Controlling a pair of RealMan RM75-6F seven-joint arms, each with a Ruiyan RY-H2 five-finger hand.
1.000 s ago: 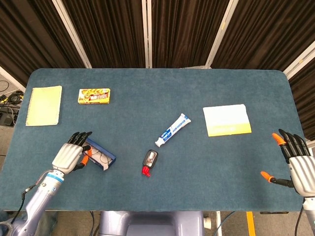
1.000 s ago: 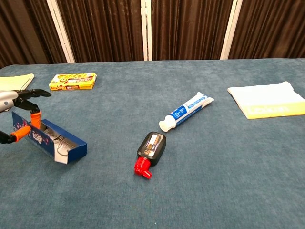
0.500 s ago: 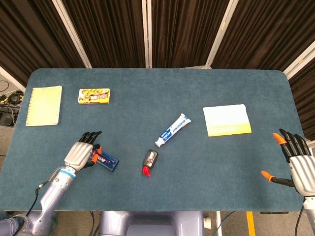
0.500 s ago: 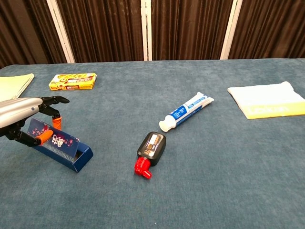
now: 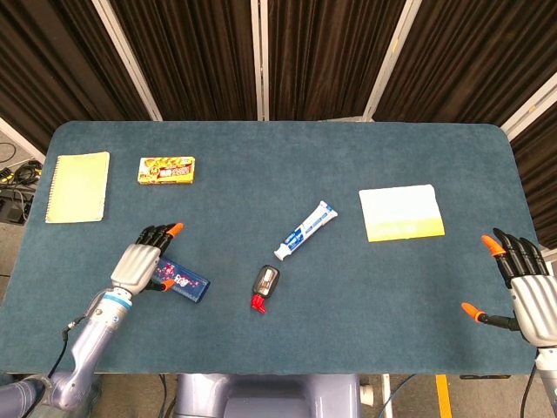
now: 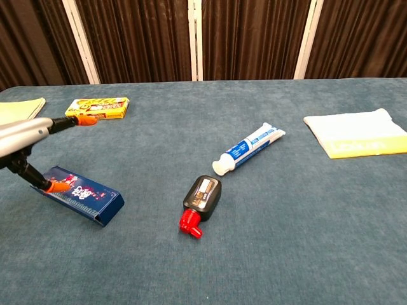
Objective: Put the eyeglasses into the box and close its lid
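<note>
Blue tabletop: left of the bottle, my left hand presses the box lid down, fingers spread; my right hand splays wide, holding nothing.

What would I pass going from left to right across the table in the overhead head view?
Yellow spiral notebook → yellow snack box → black bottle with red cap → blue-and-white toothpaste tube → folded white-and-yellow cloth → right hand.

We see the box lid now down flat, and the left hand still has a fingertip on it
</note>
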